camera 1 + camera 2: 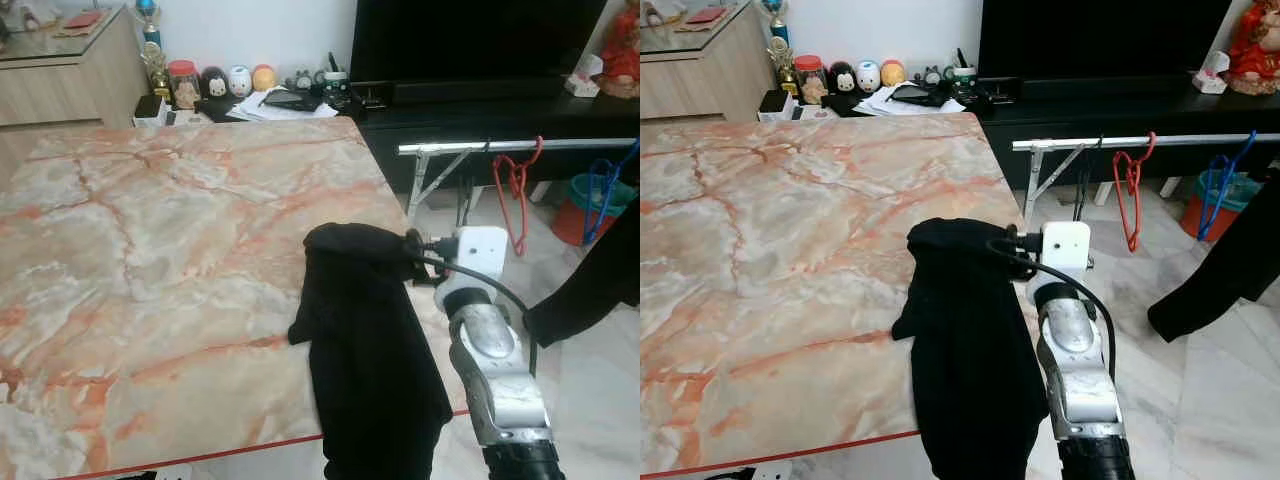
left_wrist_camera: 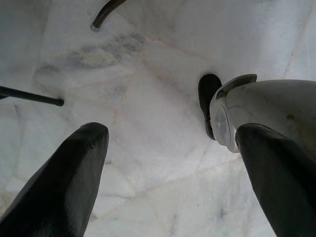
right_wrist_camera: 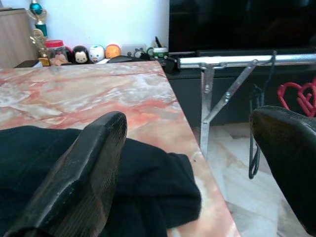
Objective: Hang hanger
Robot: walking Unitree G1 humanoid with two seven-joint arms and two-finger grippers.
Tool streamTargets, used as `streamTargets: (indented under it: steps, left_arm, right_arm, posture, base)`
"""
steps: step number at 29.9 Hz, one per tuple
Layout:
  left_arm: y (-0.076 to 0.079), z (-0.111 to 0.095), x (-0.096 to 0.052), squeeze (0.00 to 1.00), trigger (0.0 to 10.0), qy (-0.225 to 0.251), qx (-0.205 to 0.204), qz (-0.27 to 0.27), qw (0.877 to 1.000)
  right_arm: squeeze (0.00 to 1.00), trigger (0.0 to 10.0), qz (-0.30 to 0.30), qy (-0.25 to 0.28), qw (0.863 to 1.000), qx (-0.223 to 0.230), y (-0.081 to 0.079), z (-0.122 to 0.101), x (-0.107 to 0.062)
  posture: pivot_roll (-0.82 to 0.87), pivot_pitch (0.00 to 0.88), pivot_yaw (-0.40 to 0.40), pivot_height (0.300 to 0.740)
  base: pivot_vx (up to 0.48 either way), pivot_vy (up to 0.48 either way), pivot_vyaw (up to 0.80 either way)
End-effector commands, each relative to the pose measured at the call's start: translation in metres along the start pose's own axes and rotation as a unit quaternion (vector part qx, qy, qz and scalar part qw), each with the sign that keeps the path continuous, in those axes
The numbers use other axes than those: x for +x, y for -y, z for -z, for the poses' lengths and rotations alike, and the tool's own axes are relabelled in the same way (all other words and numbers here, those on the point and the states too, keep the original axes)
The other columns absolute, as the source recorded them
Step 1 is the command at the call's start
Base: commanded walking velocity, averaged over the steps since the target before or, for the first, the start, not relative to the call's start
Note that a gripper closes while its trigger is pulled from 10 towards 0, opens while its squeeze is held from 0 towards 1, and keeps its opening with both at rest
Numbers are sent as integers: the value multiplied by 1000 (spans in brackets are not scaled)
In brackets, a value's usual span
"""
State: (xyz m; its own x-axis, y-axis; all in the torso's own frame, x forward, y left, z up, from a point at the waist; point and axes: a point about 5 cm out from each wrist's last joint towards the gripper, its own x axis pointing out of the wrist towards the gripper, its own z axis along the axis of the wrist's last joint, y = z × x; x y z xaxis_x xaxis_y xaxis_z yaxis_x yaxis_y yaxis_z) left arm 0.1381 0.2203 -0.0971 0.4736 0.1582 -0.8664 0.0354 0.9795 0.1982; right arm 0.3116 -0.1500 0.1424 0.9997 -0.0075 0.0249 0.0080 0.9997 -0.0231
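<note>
A red hanger [image 1: 515, 190] hangs on the silver rail [image 1: 500, 146] past the table's far right corner, and a blue hanger [image 1: 605, 195] hangs farther right on the same rail. A black cloth [image 1: 365, 340] lies on the marble table [image 1: 150, 250] (part of it droops over the near edge). The right gripper [image 3: 192, 163] is at the cloth's top end, by the table's right edge, fingers spread wide and holding nothing. The left gripper [image 2: 173, 168] hangs over the white floor [image 2: 148, 123], fingers also wide apart.
</note>
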Motion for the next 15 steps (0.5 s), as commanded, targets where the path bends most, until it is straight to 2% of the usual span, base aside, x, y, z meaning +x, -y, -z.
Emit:
streamTargets:
  steps: [1,7,15]
  left_arm:
    - [0,7,-1,0,10000,-12,2,0,1000]
    - [1,7,-1,0,10000,-12,1,2,1000]
    - [0,7,-1,0,10000,-11,3,3,1000]
  right_arm:
    - [0,10000,3,5,1000,8,0,1,2]
    - [0,10000,-1,14,1000,6,-5,2,4]
    - [0,10000,-4,24,1000,1,-6,2,7]
  posture:
    - [35,0,-34,740]
    - [39,0,-35,740]
    - [40,0,-33,740]
  base:
    - [0,0,0]
    - [0,0,0]
    - [-270,0,0]
